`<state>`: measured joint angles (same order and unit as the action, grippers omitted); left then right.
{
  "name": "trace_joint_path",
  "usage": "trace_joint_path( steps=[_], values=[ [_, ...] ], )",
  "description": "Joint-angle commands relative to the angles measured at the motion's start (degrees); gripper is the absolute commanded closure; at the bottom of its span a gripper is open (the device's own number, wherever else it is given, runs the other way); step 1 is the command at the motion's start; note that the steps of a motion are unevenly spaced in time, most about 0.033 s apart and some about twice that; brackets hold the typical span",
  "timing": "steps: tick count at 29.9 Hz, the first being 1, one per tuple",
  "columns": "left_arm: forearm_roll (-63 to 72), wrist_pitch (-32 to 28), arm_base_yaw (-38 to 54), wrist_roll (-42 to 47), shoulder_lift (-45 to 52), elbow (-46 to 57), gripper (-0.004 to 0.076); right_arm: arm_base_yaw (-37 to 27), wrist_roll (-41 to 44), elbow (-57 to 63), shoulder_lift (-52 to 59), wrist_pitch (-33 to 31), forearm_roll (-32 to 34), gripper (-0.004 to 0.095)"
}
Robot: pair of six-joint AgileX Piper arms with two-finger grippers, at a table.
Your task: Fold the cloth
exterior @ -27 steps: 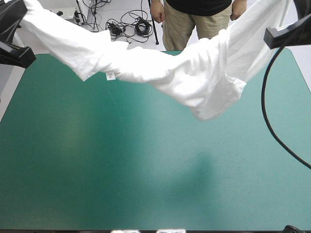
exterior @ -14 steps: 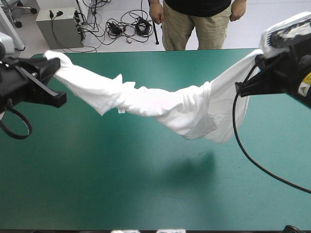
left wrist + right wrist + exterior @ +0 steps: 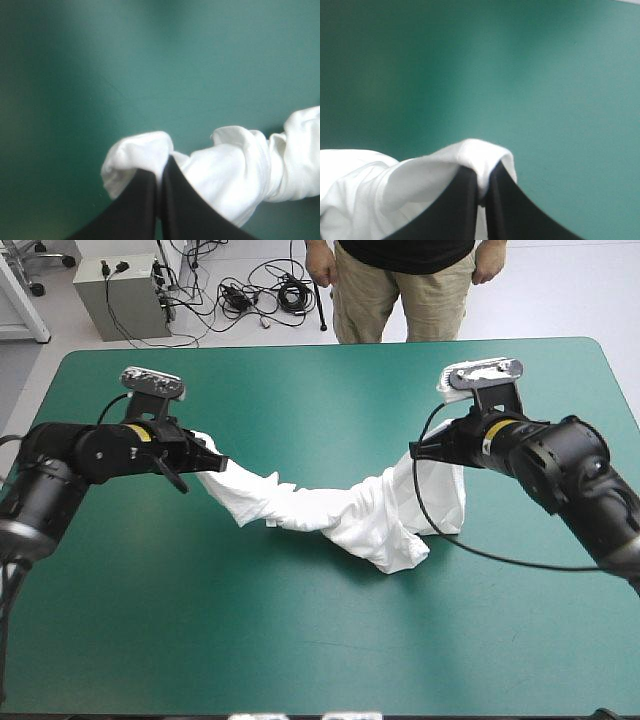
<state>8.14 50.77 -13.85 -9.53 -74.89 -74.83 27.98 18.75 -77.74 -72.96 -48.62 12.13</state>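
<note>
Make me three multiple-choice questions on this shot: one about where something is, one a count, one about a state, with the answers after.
1. Where is the T-shirt?
A. Heaped at the table's near edge
B. Strung between the left gripper and the right gripper
C. Hanging off the table's left edge

2. How many grippers hold it?
A. None
B. One
C. Two

3. What state is it in?
A. Bunched into a sagging band
B. Spread flat
C. Folded in a neat bundle

Answers:
1 B: the high view shows it running from one gripper to the other over the teal-green cover.
2 C: in each wrist view the black fingers are shut on white cloth.
3 A: it is crumpled along its length and dips lowest nearer the right gripper.
</note>
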Motion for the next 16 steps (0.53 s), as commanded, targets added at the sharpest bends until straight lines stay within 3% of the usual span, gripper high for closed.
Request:
trace_joint_path(
  steps=[1,6,16],
  values=[
    [-2.84,-9.33,-0.29,2.22,-4.82,-1.42,0.0733,-7.85,-7.17,-3.06,-5.10,8.98,-11.72,0.0925],
    [-8.53,-13.44,0.21,8.21,-13.31,-1.67,0.0733,-15.38,-18.75,-7.72,-15.83,7.79,-25.58,0.0925],
    [-8.14,-19.50,3.27,11.25,-22.77,-1.67,0.0733,-17.11,-21.27,-17.47,-30.85,5.54,-24.31,0.0925]
  ],
)
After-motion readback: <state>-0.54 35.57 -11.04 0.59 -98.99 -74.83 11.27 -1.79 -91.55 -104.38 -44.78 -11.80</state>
